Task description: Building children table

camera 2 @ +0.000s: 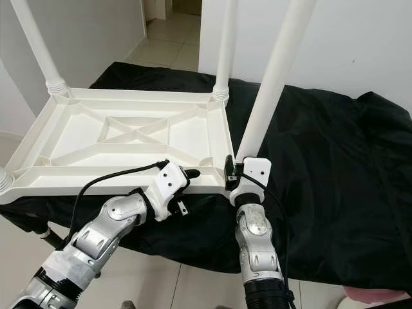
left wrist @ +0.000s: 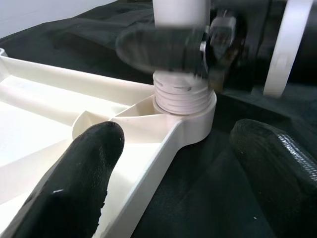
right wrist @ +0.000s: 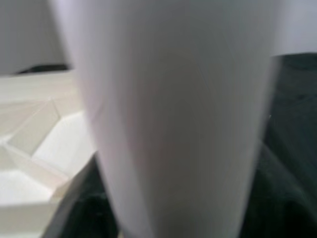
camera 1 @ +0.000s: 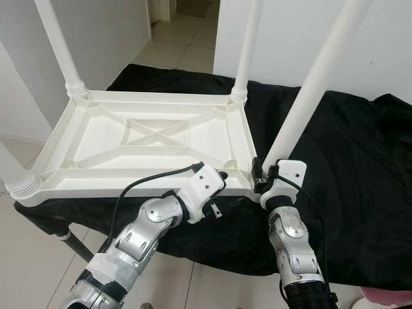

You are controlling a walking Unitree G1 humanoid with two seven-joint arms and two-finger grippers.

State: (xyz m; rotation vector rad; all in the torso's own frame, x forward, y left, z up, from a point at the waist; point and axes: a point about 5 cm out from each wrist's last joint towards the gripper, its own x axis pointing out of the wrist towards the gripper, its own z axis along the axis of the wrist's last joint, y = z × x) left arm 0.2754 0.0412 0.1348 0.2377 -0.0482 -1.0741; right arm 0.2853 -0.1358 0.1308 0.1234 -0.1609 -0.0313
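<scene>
Right end effector (camera 1: pixel 262 175) is closed around the base of the fourth leg (camera 1: pixel 309 90), keeping it upright in the near right corner socket of the inverted white table (camera 1: pixel 148 138). Left end effector (left wrist: pixel 168 163), fingers spread, straddles that corner rim, probably steadying it. Table lies on black cloth (camera 1: pixel 347 167).

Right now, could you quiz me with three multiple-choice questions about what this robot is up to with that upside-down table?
1. Where does the white tabletop rest?
A. on a black cloth
B. on a red rug
C. on bare wood

2. How many white legs stand up from it?
A. one
B. four
C. six

3. What is the right gripper doing?
A. hanging idle
B. lifting the cloth
C. working at the base of the near-right leg

Answers:
1 A, the black cloth spreads beneath it.
2 B, one leg rises at each corner.
3 C, its wrist view looks straight onto that leg, while the left gripper sits at the tabletop's near edge.
</scene>
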